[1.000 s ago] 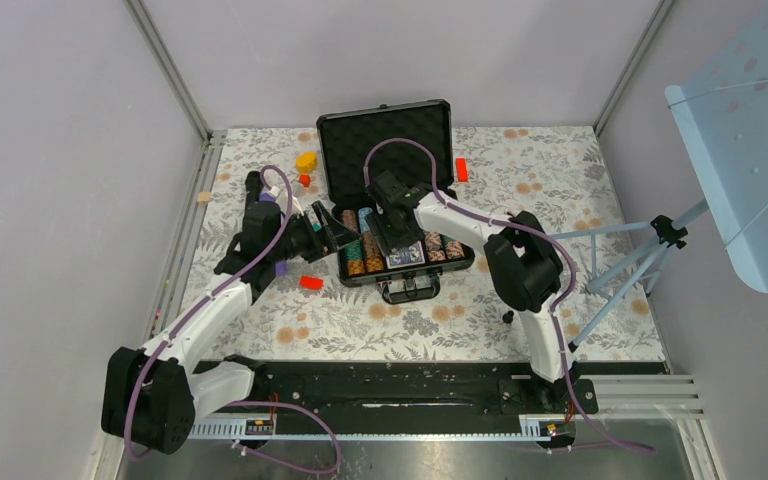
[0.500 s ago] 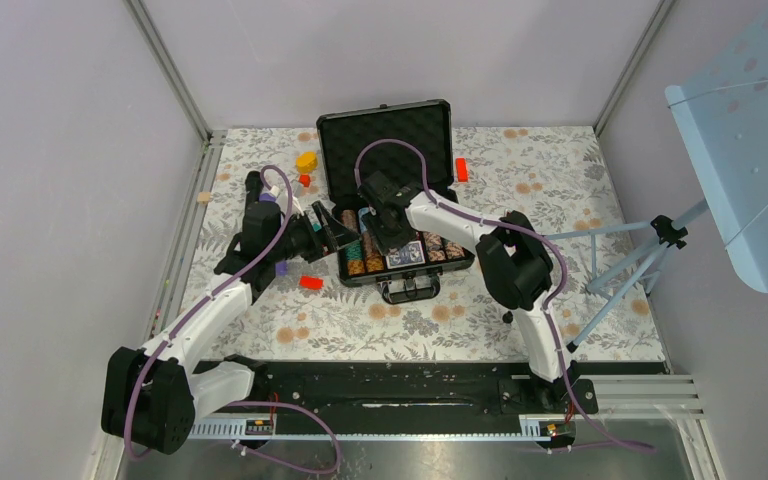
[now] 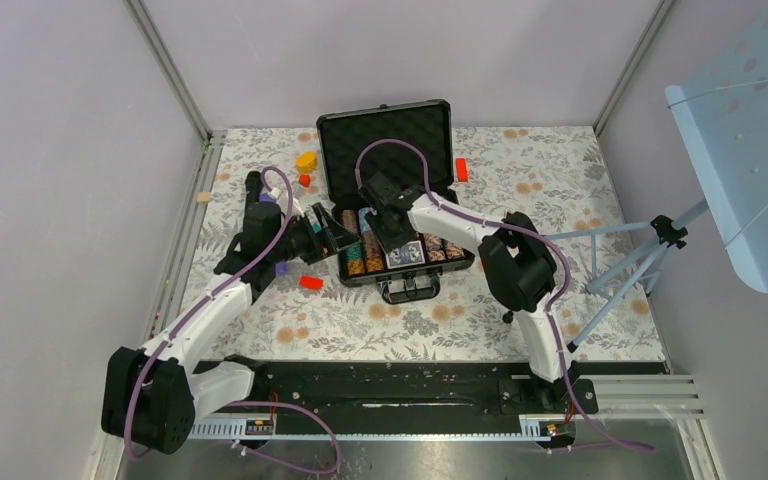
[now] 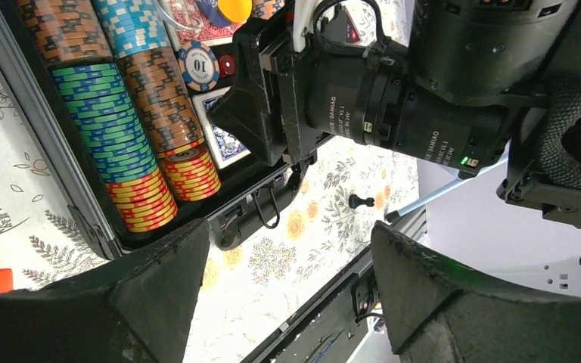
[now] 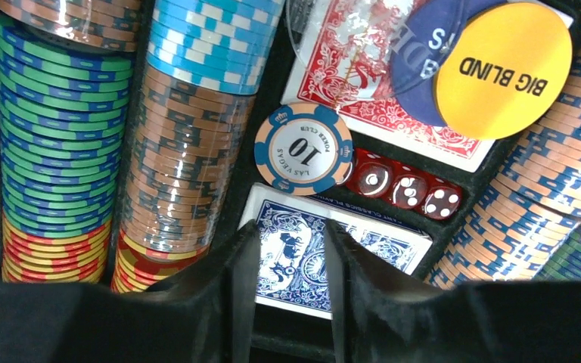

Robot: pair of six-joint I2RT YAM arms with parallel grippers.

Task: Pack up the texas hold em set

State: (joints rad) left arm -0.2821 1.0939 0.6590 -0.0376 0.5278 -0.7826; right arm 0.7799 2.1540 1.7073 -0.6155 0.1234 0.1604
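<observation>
Tidying the case (image 3: 385, 140): right gripper (image 5: 290, 231) hangs just above the blue card deck (image 5: 371, 246), jaws slightly apart, empty (left gripper (image 4: 287, 234) wide open, empty). Next, maybe pinch the loose chip (image 5: 302, 149) ahead.

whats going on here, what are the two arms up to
Two robot arms are packing a poker set. The black case lies open on the table, its tray holding rows of chips, a red deck, red dice and a yellow big blind button. The right hand is low over the blue deck, fingers slightly apart and empty, near a loose 10 chip. The left hand hovers wide open beside the case's left edge.
</observation>
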